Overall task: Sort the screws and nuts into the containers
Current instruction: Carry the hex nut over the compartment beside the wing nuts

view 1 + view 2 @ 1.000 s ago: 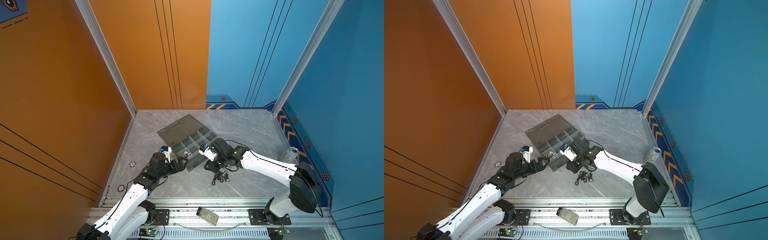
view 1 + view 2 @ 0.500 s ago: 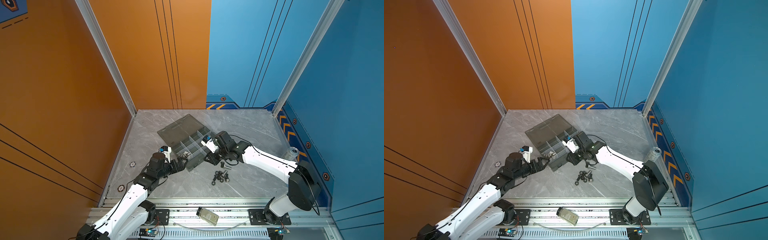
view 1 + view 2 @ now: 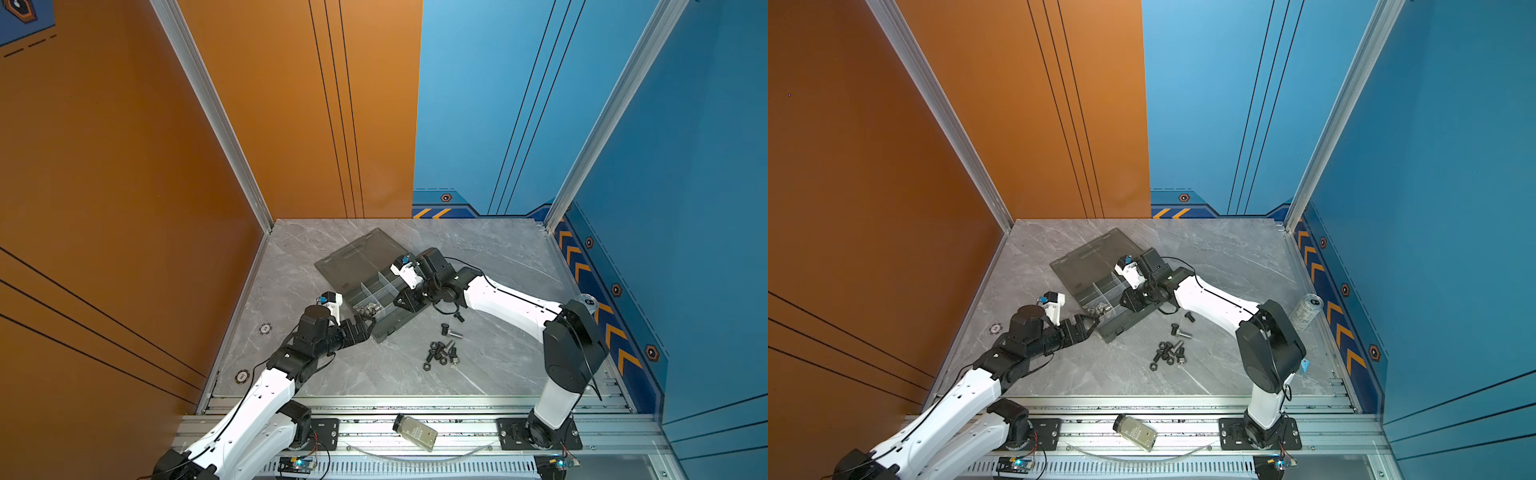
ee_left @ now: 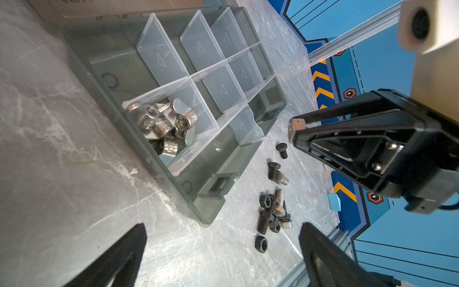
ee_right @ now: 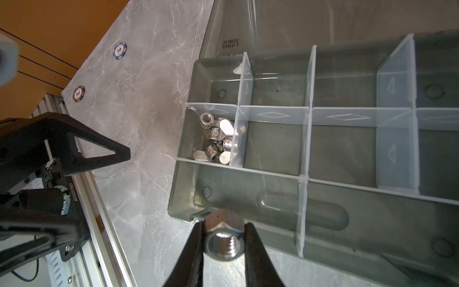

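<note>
Between the right jaws, a silver hex nut (image 5: 224, 238) sits clamped.

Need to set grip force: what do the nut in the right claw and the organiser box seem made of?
Nut: metal, probably steel; shiny silver, glinting threads. Organiser box: smoky-grey translucent plastic, by its see-through walls and moulded corners. Dividers: paler frosted plastic.

In both top views you'll find the pile (image 3: 442, 359) too small to tell piece from piece, and the right wrist view cuts the box (image 5: 185, 193) off.
</note>
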Tool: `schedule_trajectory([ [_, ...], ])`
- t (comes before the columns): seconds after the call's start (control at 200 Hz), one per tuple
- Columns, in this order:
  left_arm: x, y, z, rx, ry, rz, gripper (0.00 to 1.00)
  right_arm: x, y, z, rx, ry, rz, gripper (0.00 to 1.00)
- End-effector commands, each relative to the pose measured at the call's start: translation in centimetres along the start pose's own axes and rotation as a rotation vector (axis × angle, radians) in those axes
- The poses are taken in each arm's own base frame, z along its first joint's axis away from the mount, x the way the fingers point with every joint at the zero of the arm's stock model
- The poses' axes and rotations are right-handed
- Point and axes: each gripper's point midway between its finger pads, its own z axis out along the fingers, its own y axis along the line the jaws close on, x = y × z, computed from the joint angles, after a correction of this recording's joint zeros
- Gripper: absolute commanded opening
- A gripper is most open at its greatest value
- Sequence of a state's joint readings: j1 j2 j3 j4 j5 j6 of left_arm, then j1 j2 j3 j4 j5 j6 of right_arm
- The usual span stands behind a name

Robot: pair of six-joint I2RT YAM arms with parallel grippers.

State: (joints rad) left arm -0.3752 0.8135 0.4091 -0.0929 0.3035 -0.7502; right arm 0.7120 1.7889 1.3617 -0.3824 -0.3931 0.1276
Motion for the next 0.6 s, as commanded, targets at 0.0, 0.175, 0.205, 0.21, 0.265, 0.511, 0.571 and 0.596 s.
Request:
schedule_trajectory([
  [0.0, 0.0, -0.2, -0.2, 0.015, -0.007, 0.007, 0.98, -1.8, -0.2, 0.2, 0.011, -0.033, 0.029, 0.0],
  [0.175, 0.2, -0.1, -0.2, 0.013, -0.004, 0.003, 0.98, -2.6, -2.0, 1.5, 0.088, -0.032, 0.057, 0.0],
  [0.205, 0.2, -0.1, -0.2, 0.014, -0.005, 0.004, 0.98, -2.6, -2.2, 1.8, 0.095, -0.028, 0.06, 0.0],
  [0.21, 0.1, -0.1, -0.2, 0.013, -0.005, 0.003, 0.98, -2.6, -2.2, 1.9, 0.096, -0.026, 0.061, 0.0],
  [0.265, 0.2, -0.1, -0.3, 0.014, -0.006, 0.002, 0.98, -2.7, -2.7, 2.5, 0.112, -0.014, 0.07, 0.0],
  [0.511, 0.1, -0.1, -0.5, 0.012, -0.01, 0.004, 0.98, -2.8, -3.7, 4.6, 0.161, 0.015, 0.08, 0.0],
  [0.571, 0.1, 0.0, -0.6, 0.007, -0.012, 0.001, 0.98, -2.7, -3.7, 4.9, 0.17, 0.027, 0.071, 0.04],
  [0.596, 0.1, -0.1, -0.6, 0.01, -0.013, 0.005, 0.98, -2.6, -3.8, 5.0, 0.177, 0.034, 0.069, 0.08],
])
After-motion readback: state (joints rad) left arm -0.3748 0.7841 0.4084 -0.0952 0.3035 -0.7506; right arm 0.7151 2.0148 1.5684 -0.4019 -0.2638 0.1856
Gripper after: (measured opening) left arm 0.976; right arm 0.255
